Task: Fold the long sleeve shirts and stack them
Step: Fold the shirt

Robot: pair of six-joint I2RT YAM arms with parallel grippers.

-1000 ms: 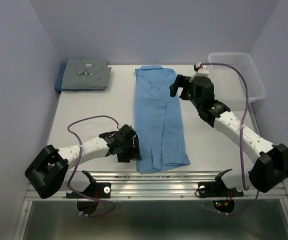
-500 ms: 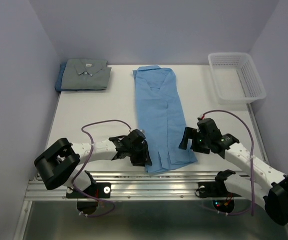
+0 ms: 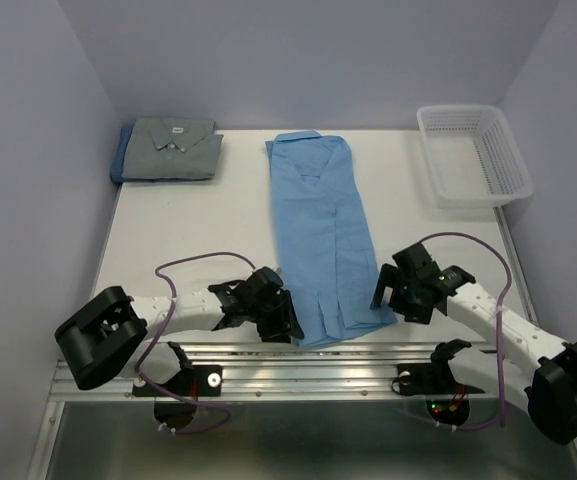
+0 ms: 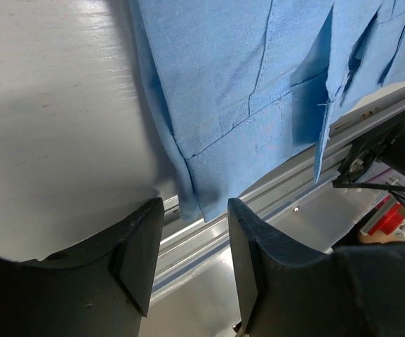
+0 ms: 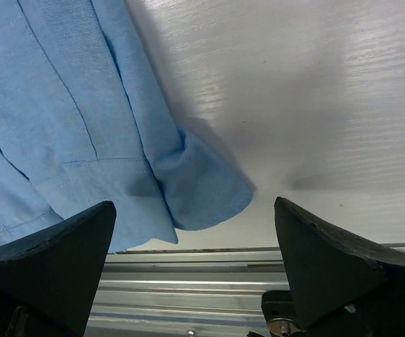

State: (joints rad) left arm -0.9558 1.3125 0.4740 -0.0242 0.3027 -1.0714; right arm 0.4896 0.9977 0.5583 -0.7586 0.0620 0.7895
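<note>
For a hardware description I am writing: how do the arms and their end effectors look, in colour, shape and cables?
The left arm and right arm have white tubular links, black joint housings and bulky black bases. A thin purple cable loops loosely along each. The left end effector and right end effector each have two black, wedge-shaped fingers. No markings are readable.

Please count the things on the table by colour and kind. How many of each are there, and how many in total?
light blue shirt: 1
grey shirt: 1
darker blue shirt, under the grey one: 1
white mesh basket: 1
Total: 4
</note>
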